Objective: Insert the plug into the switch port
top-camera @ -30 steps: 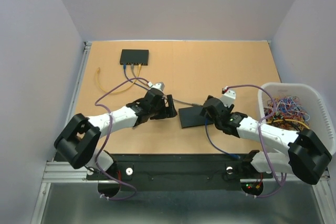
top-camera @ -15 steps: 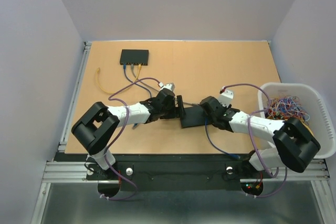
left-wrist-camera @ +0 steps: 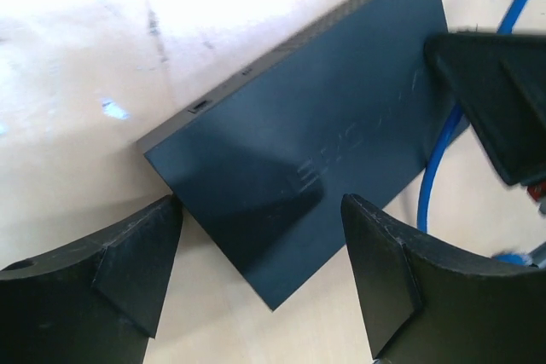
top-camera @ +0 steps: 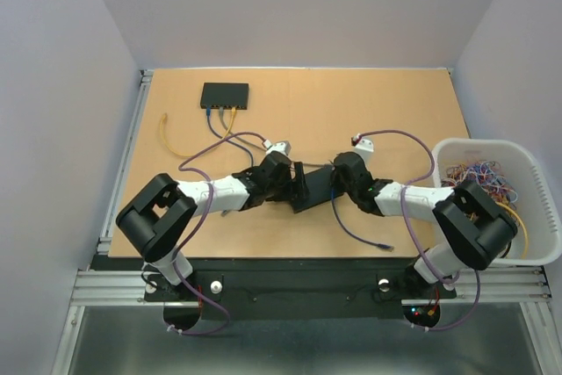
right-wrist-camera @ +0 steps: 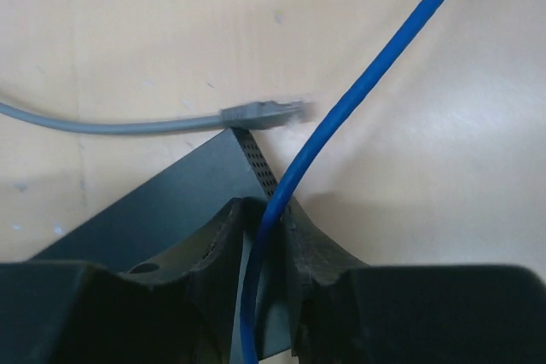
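Observation:
A flat black switch point(top-camera: 309, 192) lies mid-table; its ports do not show. My left gripper point(top-camera: 294, 183) is open, and in the left wrist view its fingers straddle the near corner of the switch point(left-wrist-camera: 341, 108) without touching it. My right gripper point(top-camera: 338, 177) is at the switch's right end. Its fingers have closed in on a blue cable point(right-wrist-camera: 367, 83): the right finger presses it and only a sliver of gap is left on the other side. That blue cable point(top-camera: 347, 226) runs forward to a plug point(top-camera: 384, 244) lying on the table. A grey plug point(right-wrist-camera: 264, 113) lies beside the switch corner point(right-wrist-camera: 171, 210).
A second black switch point(top-camera: 225, 95) sits at the back left with blue and yellow cables plugged in. The yellow cable point(top-camera: 167, 138) curves round to the left of it. A white basket point(top-camera: 492, 144) full of tangled cables stands at the right edge. Walls enclose the table.
My right gripper has moved left to the switch's end and its jaws have closed in round the blue cable. The left gripper came right to the switch and stays open.

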Controlling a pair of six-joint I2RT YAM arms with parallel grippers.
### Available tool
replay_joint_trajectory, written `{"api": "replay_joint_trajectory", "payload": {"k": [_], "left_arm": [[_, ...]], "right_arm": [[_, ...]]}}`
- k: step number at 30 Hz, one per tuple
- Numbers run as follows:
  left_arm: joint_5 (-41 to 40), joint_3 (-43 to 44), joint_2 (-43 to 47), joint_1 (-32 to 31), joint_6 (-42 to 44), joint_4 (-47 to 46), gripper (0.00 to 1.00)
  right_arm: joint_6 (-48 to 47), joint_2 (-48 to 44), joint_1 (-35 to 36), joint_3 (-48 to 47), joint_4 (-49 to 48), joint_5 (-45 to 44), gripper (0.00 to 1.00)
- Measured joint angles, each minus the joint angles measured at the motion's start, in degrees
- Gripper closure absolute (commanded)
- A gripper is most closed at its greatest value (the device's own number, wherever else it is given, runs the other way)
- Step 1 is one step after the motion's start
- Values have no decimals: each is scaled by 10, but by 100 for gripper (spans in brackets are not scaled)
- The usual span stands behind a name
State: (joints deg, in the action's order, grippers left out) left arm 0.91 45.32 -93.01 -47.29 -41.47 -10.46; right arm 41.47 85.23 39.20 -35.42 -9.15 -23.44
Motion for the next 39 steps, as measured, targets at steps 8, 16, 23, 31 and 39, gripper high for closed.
{"api": "replay_joint_trajectory", "payload": {"k": [8,16,23,31,39], "left_arm": [[-20,-57,66,3,-5,30,14],[10,-105,130,29,-10,62,14],[14,-144,178,66,-6,68,14],[12,-162,196,66,-5,56,14],[-5,-162,242,67,1,84,14]], "right_arm": [[-28,130,-2,-69,-159,72,77],[-45,191,33,-137,-171,96,77],[-61,199,52,-150,-165,116,54],[-86,179,75,-164,-109,104,29],[-80,92,87,-139,6,77,22]]}}
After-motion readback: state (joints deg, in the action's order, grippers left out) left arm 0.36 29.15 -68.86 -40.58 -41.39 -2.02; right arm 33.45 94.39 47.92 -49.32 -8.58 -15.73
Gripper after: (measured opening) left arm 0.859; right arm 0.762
